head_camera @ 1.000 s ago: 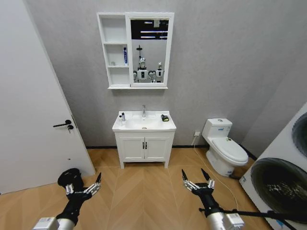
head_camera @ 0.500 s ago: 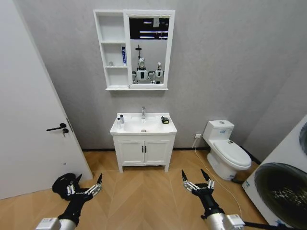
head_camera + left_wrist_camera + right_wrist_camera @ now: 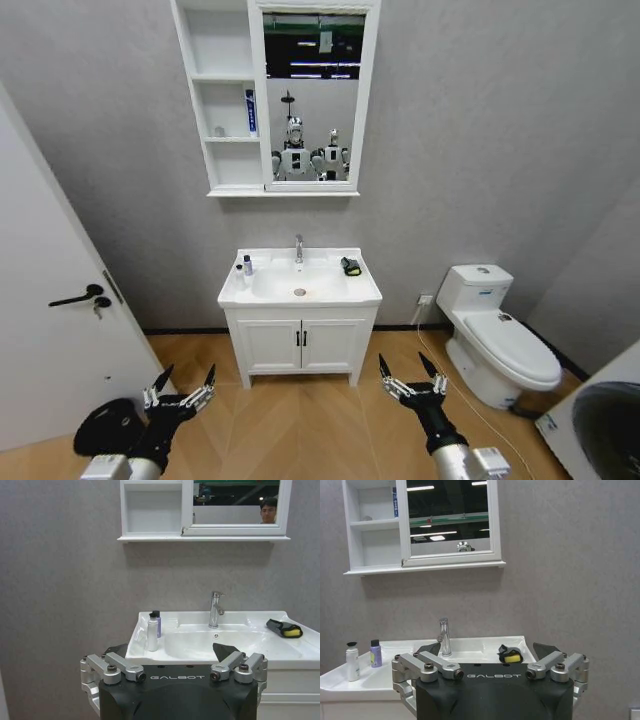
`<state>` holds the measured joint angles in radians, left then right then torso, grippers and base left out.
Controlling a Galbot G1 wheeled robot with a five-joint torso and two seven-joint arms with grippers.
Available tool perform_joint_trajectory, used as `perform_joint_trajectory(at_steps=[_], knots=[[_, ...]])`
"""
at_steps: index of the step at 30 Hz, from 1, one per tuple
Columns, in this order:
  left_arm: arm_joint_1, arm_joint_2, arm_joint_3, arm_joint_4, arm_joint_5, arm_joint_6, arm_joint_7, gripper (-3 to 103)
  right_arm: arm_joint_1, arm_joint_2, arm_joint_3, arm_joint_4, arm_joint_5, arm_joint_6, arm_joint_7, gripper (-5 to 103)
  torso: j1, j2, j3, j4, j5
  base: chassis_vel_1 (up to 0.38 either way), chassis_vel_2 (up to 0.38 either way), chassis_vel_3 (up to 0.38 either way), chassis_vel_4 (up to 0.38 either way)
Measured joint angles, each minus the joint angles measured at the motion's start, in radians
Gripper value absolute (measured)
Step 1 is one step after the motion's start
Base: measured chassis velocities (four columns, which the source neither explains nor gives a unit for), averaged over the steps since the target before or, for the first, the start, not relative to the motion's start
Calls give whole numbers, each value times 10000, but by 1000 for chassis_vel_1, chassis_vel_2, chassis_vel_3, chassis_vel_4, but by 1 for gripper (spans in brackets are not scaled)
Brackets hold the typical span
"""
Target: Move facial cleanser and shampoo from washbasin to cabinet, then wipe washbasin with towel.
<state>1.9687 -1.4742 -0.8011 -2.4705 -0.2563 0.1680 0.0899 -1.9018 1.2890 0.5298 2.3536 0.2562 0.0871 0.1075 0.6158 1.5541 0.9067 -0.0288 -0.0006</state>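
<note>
— What's different from a second ago?

— I've driven closer. The white rectangular ceramic washbasin (image 3: 300, 285) with its chrome tap (image 3: 298, 247) now sits larger at my twelve o'clock, and the white toilet (image 3: 500, 330) has slid out towards three. Nothing on the basin has shifted; only my viewpoint has. I judge I'm nearly within reach, with every step of the task still undone.

— Your hands?

— My left gripper (image 3: 183, 393) hangs low at seven o'clock, my right gripper (image 3: 410, 378) at five, both with fingers spread wide and holding nothing.

— And the goods?

— A small white bottle with a black cap (image 3: 152, 632) and a purple one (image 3: 375, 653) just behind it stand at the basin's ten o'clock corner. The small black folded towel with a yellow-green edge (image 3: 284, 628) lies at two o'clock. The white wall-hung cabinet (image 3: 222, 95) hangs above, a blue tube (image 3: 250, 111) already on its middle shelf.

— Any writing?

— "GALBOT" on each wrist housing. The bottle labels I can't read.
</note>
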Motion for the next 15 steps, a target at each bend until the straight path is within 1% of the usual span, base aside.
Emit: perform_joint_trajectory(at_steps=[1, 3, 5, 6, 7, 9, 11, 12, 13, 14, 15], knots=[[-5, 0, 0, -5, 0, 0, -2, 97, 2, -10, -1, 2, -2, -1, -12, 100, 3, -2, 1, 2, 10, -374, 356, 360, -382], [-10, 7, 1, -9, -1, 0, -7, 97, 4, -26, 1, 5, 2, -4, -16, 100, -2, 0, -1, 2, 9, -371, 377, 360, -377], [-18, 36, 1, -18, -9, 5, -19, 97, 21, -54, 7, 25, 5, -23, -14, 100, -3, 1, -2, -2, -3, -365, 345, 374, -377], [-18, 36, 1, -18, -9, 5, -19, 97, 21, -54, 7, 25, 5, -23, -14, 100, -3, 1, -2, -2, -3, -359, 345, 374, -377], [-24, 46, -4, -26, -12, 10, -35, 97, 53, -81, 9, 26, 9, -51, 35, 100, 1, 0, 0, 3, 16, -330, 356, 315, -332], [-26, 47, 2, -22, 3, 18, -48, 97, 99, -104, 25, 18, -50, -22, 120, 100, -4, 2, -4, 0, 1, -322, 330, 321, -314], [-32, 38, 17, 20, 96, 17, -50, 97, 107, -111, 42, 3, -82, -9, 148, 100, 2, 0, -1, -2, 2, -283, 290, 295, -295], [-48, 5, 68, 104, 287, -4, -54, 97, 137, -126, 47, -7, -86, 21, 216, 100, 10, -4, 3, 10, 15, -251, 202, 181, -213], [-48, 5, 68, 104, 287, -4, -54, 97, 137, -126, 47, -7, -86, 21, 216, 100, 10, -4, 3, 10, 15, -251, 202, 181, -213], [-56, -23, 153, 171, 425, -25, -56, 97, 137, -136, 48, -8, -86, 35, 248, 100, 9, -3, 2, 3, 10, -211, 202, 72, -60], [-63, -45, 239, 250, 555, -58, -53, 97, 130, -159, 51, -7, -97, 57, 255, 100, 5, -2, 0, -1, -3, -140, 117, -3, -60]])
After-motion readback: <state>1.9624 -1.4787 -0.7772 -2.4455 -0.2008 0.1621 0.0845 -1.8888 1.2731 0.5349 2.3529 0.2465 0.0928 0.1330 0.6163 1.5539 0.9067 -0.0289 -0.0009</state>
